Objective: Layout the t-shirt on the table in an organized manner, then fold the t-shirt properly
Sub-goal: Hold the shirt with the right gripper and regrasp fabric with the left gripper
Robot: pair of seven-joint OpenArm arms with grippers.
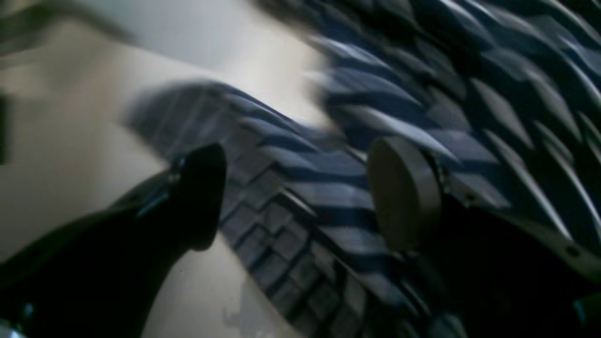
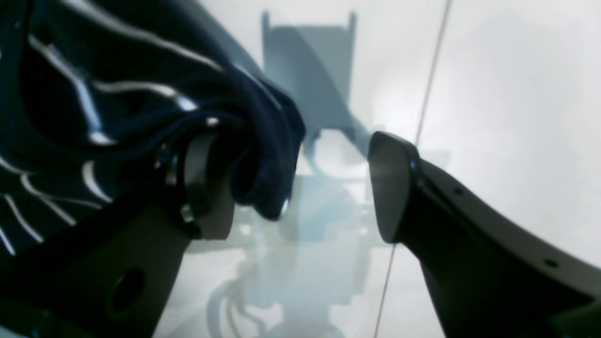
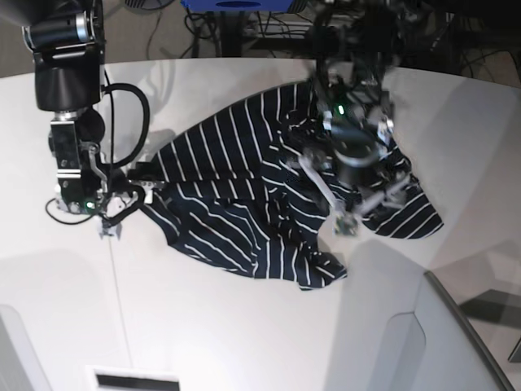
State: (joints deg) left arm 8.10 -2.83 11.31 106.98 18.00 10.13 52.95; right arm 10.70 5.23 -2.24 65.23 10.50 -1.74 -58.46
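Note:
The t-shirt (image 3: 244, 212), dark navy with thin white stripes, lies rumpled across the middle of the white table (image 3: 244, 334). My right gripper (image 3: 116, 213) is at the shirt's left corner. In the right wrist view this right gripper (image 2: 296, 192) is open, and a fold of the t-shirt (image 2: 141, 94) hangs draped over one of its fingers (image 2: 206, 188), unclamped, above the table (image 2: 507, 94). My left gripper (image 3: 366, 208) hovers over the shirt's right side. The left wrist view is blurred; there the left gripper (image 1: 300, 197) is open over striped t-shirt (image 1: 328, 225), with nothing pinched.
A thin dark seam (image 3: 119, 301) runs down the table under my right gripper. A grey panel (image 3: 464, 334) stands at the lower right. Cables and dark equipment (image 3: 244, 16) crowd the far edge. A small label (image 3: 134, 380) lies at the near edge.

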